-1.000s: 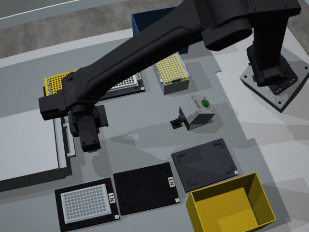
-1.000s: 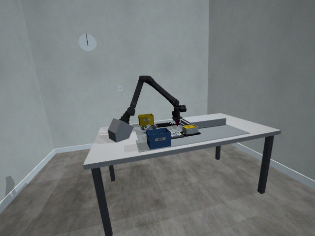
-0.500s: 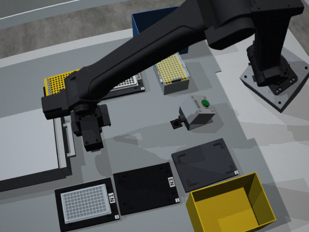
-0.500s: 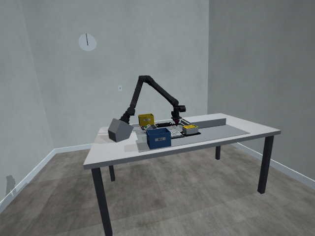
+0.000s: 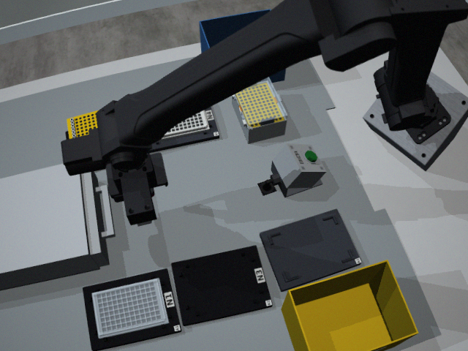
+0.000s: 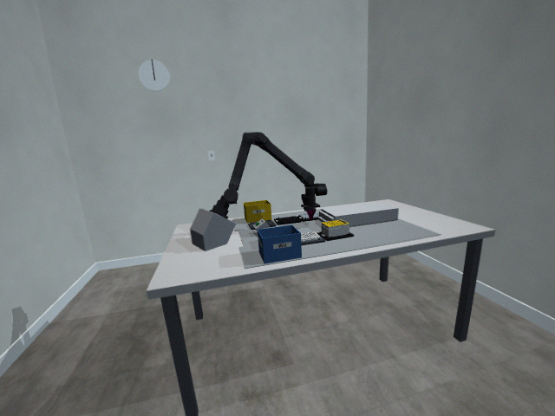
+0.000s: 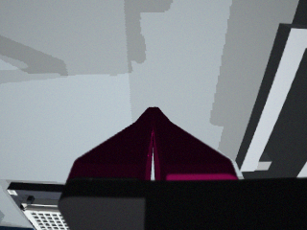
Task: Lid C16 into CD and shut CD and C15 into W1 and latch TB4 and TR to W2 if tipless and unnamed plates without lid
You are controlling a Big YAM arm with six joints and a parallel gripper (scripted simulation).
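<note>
Your claw (image 7: 153, 144) is clenched on nothing. N3 nest (image 5: 221, 284) is bare; the clear plate (image 5: 129, 307), at 7 o'clock, must go in the yellow bin (image 5: 402, 302).

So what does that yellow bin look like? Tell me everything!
The yellow bin is a plain open-topped box with thin, bright yellow walls that look like plastic. It stands upright on the bench at the near right corner in the top view, beside a dark grey nest. Nothing can be seen inside it, only its yellow floor. Nothing touches it but the bench under it.
</note>
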